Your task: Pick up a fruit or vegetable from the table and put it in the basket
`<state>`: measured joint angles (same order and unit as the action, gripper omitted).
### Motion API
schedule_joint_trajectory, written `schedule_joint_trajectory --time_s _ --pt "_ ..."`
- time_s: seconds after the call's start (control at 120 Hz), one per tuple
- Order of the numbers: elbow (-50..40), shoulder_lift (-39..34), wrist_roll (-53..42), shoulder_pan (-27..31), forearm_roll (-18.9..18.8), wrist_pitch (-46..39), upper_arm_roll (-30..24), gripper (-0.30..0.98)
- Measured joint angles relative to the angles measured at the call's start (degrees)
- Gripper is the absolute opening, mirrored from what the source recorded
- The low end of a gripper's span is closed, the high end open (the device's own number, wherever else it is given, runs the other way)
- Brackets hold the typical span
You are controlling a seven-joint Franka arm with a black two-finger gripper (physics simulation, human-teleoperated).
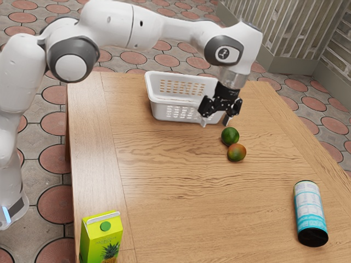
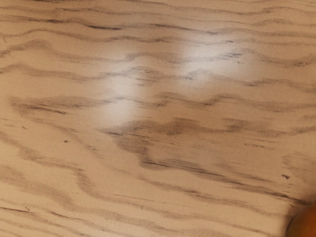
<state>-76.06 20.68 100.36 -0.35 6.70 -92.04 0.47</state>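
2 fruits on table; hand open; near white basket

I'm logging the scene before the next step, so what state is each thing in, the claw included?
Claw: open, nothing between its fingers, raised above the table.
Basket: upright, open-topped.
Green fruit: whole-looking, on the table, outside the basket.
Orange-green fruit: whole-looking, on the table, outside the basket.
Carton: upright, green cap on.
Cylindrical can: lying on its side.
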Motion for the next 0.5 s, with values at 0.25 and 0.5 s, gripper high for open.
schedule_joint_trajectory --time_s 0.25,0.5 --pt "5.64 5.82 -1.18 2.56 -0.06 -3.19 -1.55 0.69" --pt "6.6 7.53 -6.64 3.1 -0.55 -5.62 -1.73 0.69"
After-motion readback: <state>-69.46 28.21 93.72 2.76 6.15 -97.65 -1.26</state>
